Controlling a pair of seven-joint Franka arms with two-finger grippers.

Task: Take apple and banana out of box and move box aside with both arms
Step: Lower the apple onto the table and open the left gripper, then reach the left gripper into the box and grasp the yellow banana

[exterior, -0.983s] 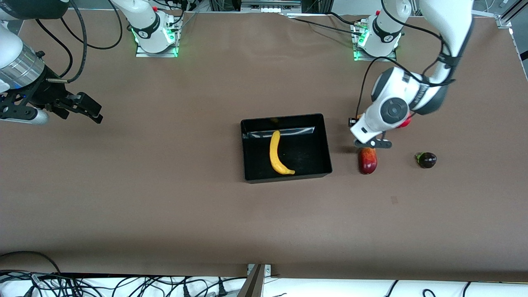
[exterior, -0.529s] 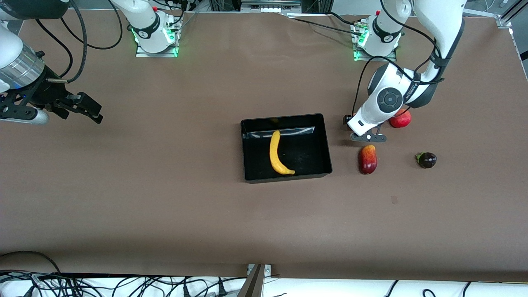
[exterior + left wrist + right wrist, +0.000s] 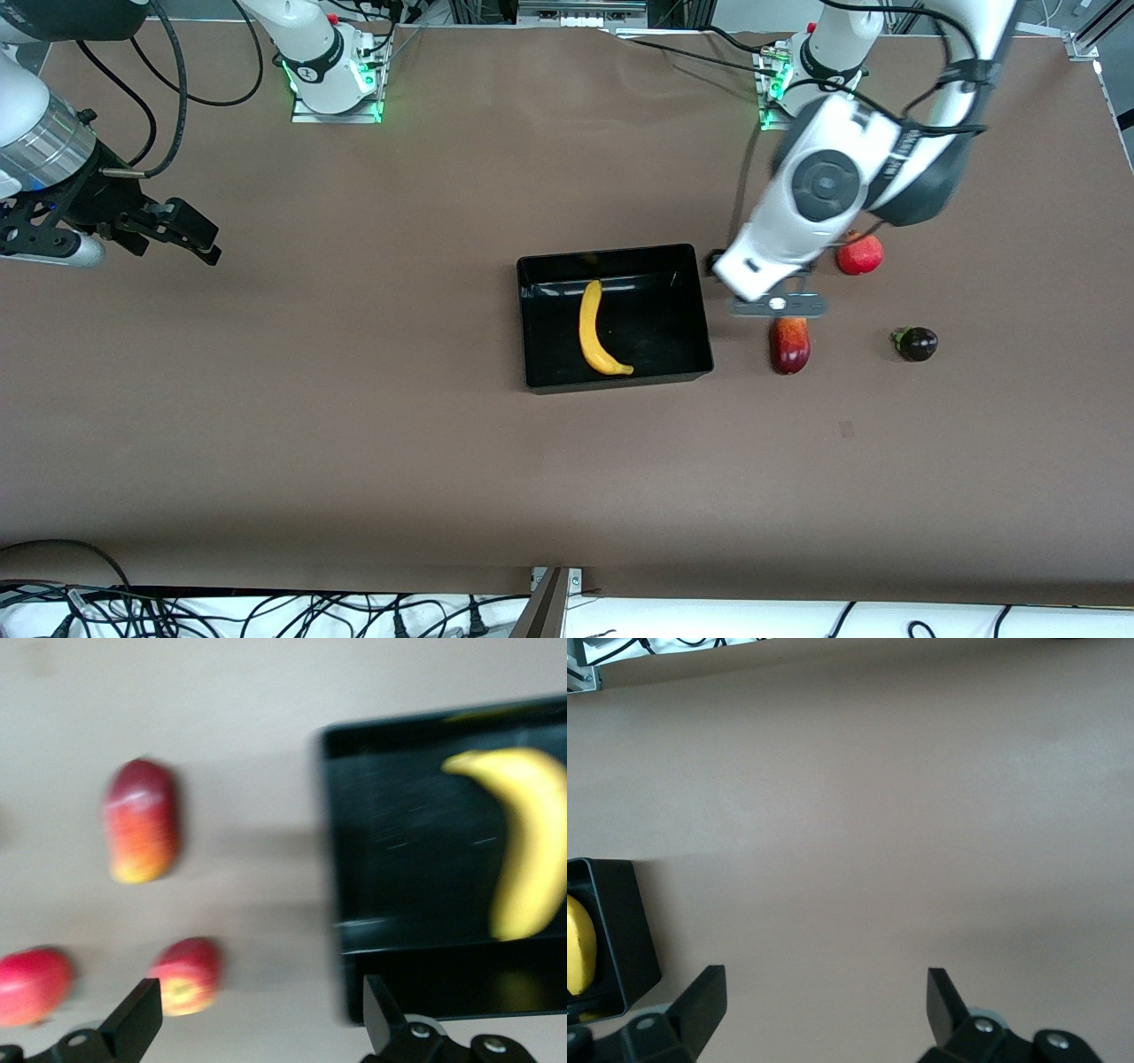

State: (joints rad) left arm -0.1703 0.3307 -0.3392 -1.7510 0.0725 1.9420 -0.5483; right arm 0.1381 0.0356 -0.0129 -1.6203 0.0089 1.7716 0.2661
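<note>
The black box sits mid-table with the yellow banana lying in it. Both show in the left wrist view, the box and the banana. A small red-yellow apple lies on the table beside the box, close to one finger of my open, empty left gripper. In the front view my left arm hides this apple. The left gripper hangs over the table between the box and the red fruits. My right gripper waits open and empty over the right arm's end of the table.
A long red-yellow fruit lies beside the box toward the left arm's end, also in the left wrist view. A round red fruit and a dark purple fruit lie farther toward that end. The right wrist view shows a box corner.
My left arm has risen and shifted toward the box, from over the small red-yellow apple. The right arm, the box and the banana have not moved.
</note>
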